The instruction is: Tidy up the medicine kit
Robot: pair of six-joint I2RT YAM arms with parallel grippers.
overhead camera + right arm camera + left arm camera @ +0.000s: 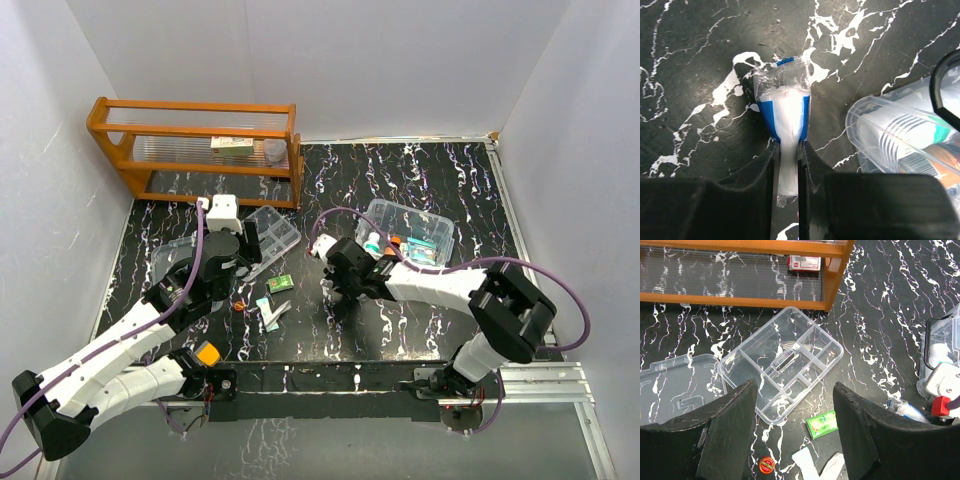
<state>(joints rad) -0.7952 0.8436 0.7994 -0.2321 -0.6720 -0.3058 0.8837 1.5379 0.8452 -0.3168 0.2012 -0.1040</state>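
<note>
Clearly much remains: your right gripper (787,165) pinches a blue-white sachet (785,107) between its jaws; your left gripper (795,412) stands spread, the empty tray insert (782,362) just ahead.

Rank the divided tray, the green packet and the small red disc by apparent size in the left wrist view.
Largest to smallest:
1. divided tray
2. green packet
3. red disc

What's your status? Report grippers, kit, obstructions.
Right gripper shut on clear blue-and-white plastic packet. Left gripper open above clear divided plastic tray insert. Small green sachet loose beside tray.
</note>
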